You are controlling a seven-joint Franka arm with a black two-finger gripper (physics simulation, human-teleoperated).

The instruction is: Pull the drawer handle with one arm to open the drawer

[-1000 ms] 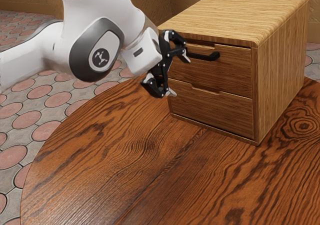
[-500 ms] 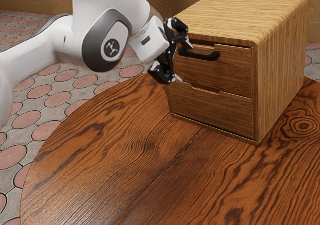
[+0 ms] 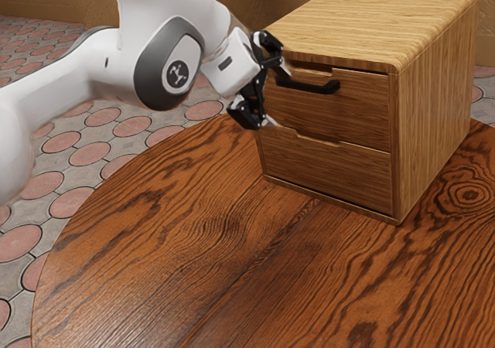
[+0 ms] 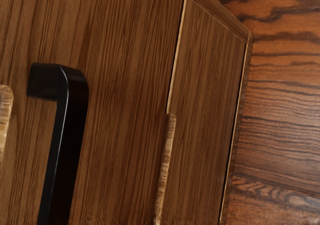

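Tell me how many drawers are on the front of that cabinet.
2. The upper drawer, carrying the black handle, sits directly above the lower drawer. The back of the cabinet is hidden.

Exterior view takes the cabinet point(image 3: 433, 108) obliquely; wrist view faces its front close-up.

The cabinet point(image 3: 418, 77) stands on the bench point(image 3: 232, 271), at the exterior view's right. In the cabinet's front, the top drawer point(image 3: 348, 116) sits above the bottom drawer point(image 3: 325, 166). The handle point(image 3: 309, 87) lies across the top drawer's face. The arm point(image 3: 155, 62) reaches in from the cabinet's left in the exterior view, jaws beside the handle's near end.
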